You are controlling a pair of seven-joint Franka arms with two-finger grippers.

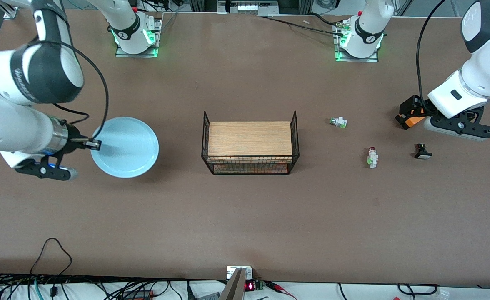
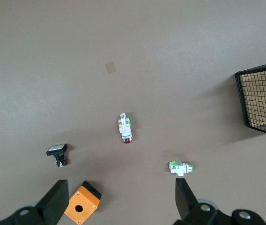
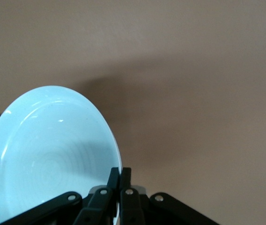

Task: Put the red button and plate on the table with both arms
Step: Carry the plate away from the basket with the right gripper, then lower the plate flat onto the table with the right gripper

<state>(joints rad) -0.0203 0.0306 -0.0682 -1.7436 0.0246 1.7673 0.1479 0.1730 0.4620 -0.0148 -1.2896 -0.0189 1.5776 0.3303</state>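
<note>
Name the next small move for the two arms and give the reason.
Probably lower the right gripper to set the plate flat on the table: its fingers pinch the rim and the plate appears tilted, clear of the surface. The left gripper hangs open, empty, to one side of the red button, which already lies on the table.

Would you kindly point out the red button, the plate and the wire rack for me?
red button [image 1: 372, 157]: front view, on its white body.
plate [image 1: 130, 146]: front view, on its bare pale-blue centre.
wire rack [image 1: 250, 138]: front view, on its wooden top.
</note>
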